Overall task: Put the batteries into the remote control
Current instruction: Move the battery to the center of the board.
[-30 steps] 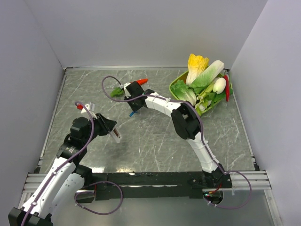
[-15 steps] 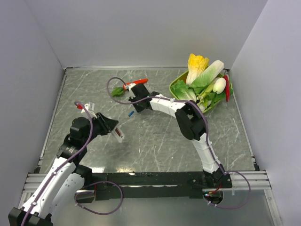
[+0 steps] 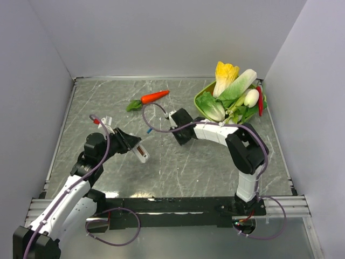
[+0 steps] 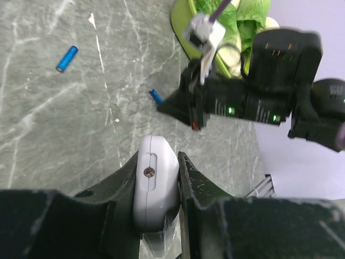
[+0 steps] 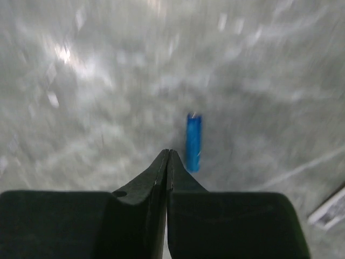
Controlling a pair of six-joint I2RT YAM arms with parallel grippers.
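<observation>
in the left claw (image 4: 157, 162): remote control (image 4: 156, 181), pinched by its long sides between both fingers, rounded end poking out past the tips, screw hole facing up
left claw opening: narrow, just the width of the remote control
right claw (image 5: 168, 154): out beyond the free end of the remote control, pressed fully together, nothing caught between the fingers, tips low over the worktop (image 3: 178, 172)
far battery (image 4: 156, 96): blue, flat on the worktop ahead of the remote control, just beside the right claw's tips, not gripped
near battery (image 4: 67, 58): blue, flat on the worktop, closer to the remote control than the far battery and well apart from it
carrot (image 3: 153, 97): on the worktop well beyond the remote control, toward the back wall
green bowl (image 3: 200, 102): heaped with leafy vegetables, far from the remote control, past the right claw
remote control against the worktop: lifted, not touching
</observation>
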